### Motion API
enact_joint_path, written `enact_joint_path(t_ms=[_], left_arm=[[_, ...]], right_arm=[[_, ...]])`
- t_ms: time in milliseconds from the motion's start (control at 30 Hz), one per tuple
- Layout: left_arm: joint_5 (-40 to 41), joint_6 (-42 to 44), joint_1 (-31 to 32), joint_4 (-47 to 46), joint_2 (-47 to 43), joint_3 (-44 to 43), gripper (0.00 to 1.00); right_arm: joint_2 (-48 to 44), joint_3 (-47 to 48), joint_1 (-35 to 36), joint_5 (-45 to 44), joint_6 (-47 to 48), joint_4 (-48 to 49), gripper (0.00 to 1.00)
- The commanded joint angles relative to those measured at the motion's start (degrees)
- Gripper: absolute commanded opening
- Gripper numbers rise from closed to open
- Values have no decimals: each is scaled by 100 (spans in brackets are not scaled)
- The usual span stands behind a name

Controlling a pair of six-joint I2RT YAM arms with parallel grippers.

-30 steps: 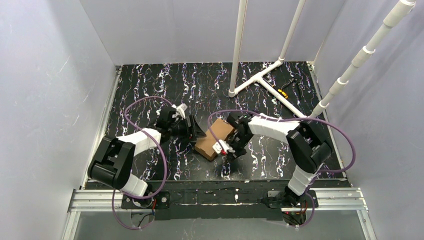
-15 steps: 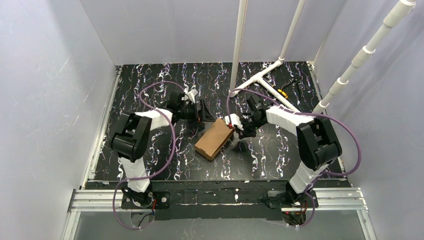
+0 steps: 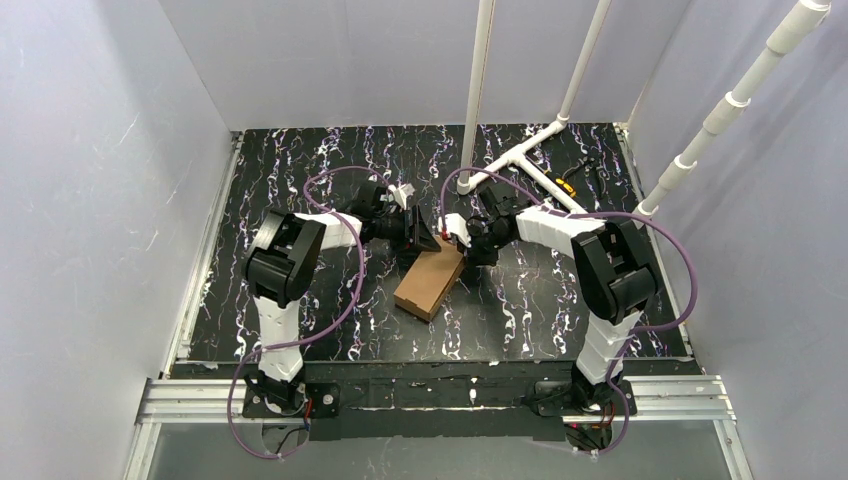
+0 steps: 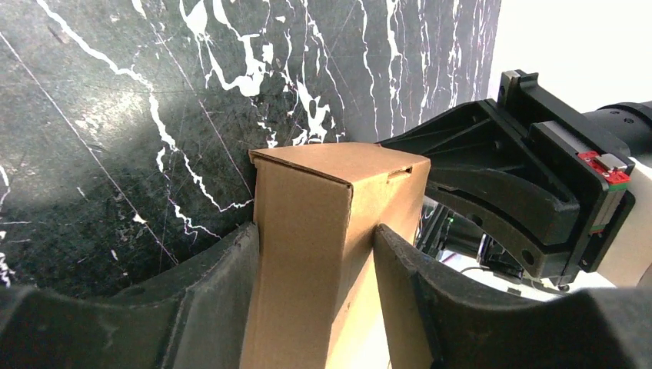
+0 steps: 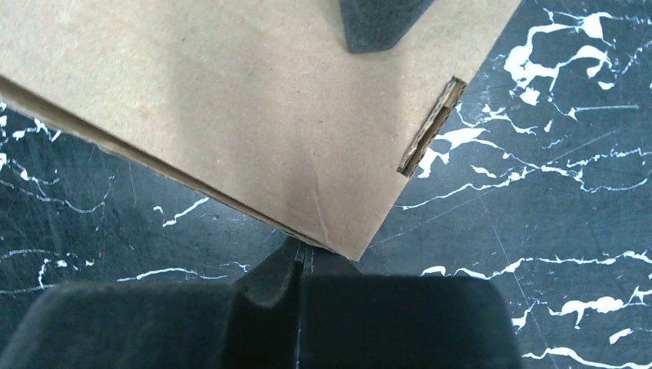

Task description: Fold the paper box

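In the top view, just left of centre, the left pincer (image 3: 421,238) is being used to grip the upper end of the paper box (image 3: 430,282), one finger (image 4: 223,269) on each side. The box is being borne by the marbled tabletop (image 3: 300,180) at centre frame. Just right, the right pincer (image 3: 462,240), fingers drawn together, is being held against the box's corner.
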State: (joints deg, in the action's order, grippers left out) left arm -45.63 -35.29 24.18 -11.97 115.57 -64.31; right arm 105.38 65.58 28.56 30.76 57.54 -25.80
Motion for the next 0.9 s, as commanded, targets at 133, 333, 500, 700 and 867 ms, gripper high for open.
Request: enact_joint_path(t_ms=[133, 333, 500, 700, 867], left_arm=[[222, -69, 247, 213, 105, -16, 50], [726, -330, -1, 238, -575, 174, 63], [930, -299, -310, 281, -1390, 358, 77], [911, 114, -364, 763, -2254, 1106, 74], [999, 99, -201, 766, -2708, 2012, 62]], right_arm=[[70, 236, 343, -238, -912, 835, 1], [-531, -52, -63, 20, -398, -203, 1], [-1073, -544, -94, 376, 632, -1127, 1], [-1203, -568, 257, 1313, 2196, -2038, 1], [-828, -520, 936, 980, 1750, -1391, 1]])
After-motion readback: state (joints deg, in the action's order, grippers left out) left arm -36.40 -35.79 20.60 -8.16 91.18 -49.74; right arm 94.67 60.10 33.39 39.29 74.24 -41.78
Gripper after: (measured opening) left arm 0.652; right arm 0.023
